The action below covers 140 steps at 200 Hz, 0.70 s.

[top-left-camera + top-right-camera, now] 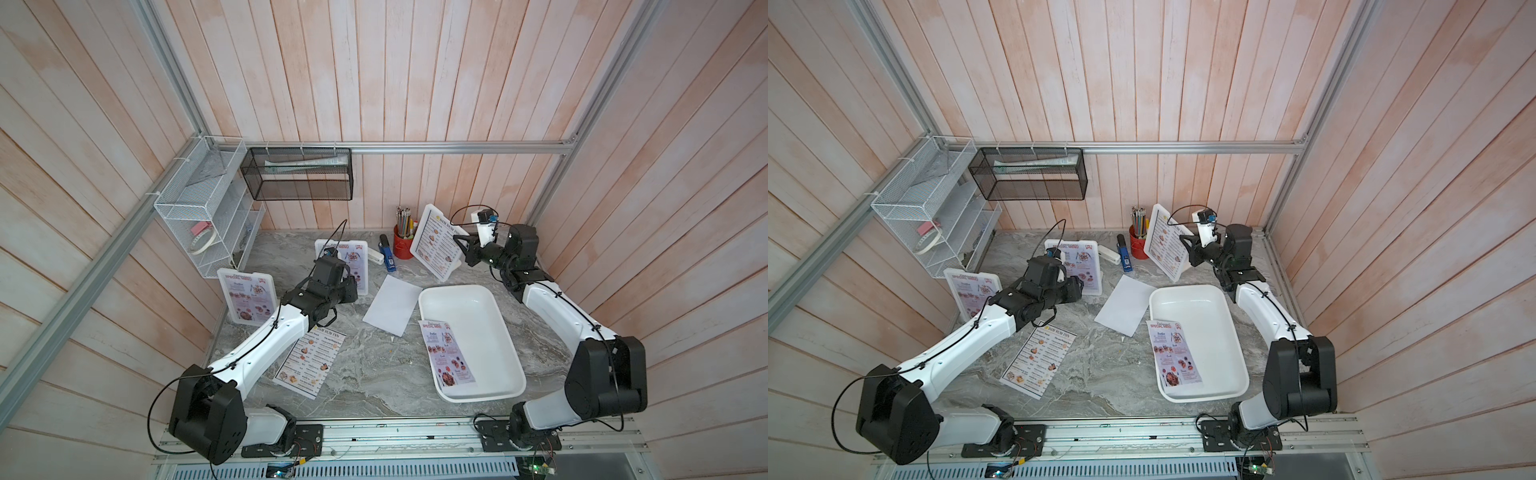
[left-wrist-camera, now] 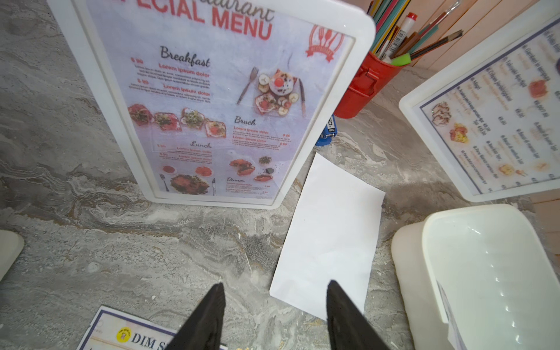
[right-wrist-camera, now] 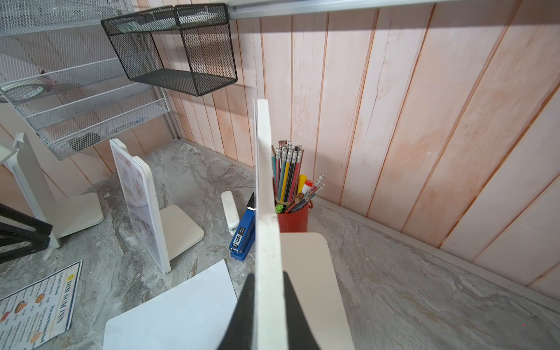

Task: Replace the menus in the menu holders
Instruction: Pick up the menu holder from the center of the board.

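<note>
So, left to right: the left holder (image 1: 247,297) and middle holder (image 2: 212,100) both stand showing SPECIAL MENU. The left gripper (image 2: 275,283) hangs open and empty facing the middle one, near the loose DIM SUM INN sheet (image 1: 309,363). A blank sheet (image 1: 392,305) lies mid-table, and a SPECIAL MENU sheet (image 1: 449,353) lies in the white tray (image 1: 478,316). The right gripper (image 3: 266,278) is clamped on the edge of the DIM SUM INN holder (image 1: 434,241).

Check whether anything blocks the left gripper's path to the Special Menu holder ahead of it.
Nothing visible does. Between the left gripper and the Special Menu holder lies only bare tabletop; the blank white sheet lies off to one side.
</note>
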Available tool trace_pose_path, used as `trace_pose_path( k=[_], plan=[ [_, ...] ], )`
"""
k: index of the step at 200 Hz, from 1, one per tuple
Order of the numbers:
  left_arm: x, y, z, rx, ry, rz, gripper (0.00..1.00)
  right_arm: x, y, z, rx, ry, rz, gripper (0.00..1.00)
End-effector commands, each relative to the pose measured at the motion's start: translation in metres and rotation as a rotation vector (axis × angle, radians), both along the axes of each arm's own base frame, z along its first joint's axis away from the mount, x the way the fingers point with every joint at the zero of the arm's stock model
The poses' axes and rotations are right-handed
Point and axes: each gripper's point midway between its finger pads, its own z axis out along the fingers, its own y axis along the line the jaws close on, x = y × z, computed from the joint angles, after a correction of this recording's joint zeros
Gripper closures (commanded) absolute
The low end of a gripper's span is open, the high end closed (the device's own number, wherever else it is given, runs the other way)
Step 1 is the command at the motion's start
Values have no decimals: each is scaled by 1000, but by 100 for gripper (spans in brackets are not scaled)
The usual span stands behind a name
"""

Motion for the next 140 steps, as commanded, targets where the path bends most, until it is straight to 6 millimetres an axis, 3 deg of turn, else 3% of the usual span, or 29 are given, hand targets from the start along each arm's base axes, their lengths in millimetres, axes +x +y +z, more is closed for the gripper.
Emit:
trace_pose_path(
  k=[1,49,97,140],
  plan=[
    [6,9,11,19,-14,19,43,-12,12,47,-17,-111,12,100],
    [10,26,24,7,-22,57,41,-56,52,68,28,-119,107,100],
    [8,29,28,-3,-25,60,40,-110,98,56,27,-65,217,100],
    [5,29,24,-1,-6,59,40,-145,122,40,65,11,312,100]
  ],
)
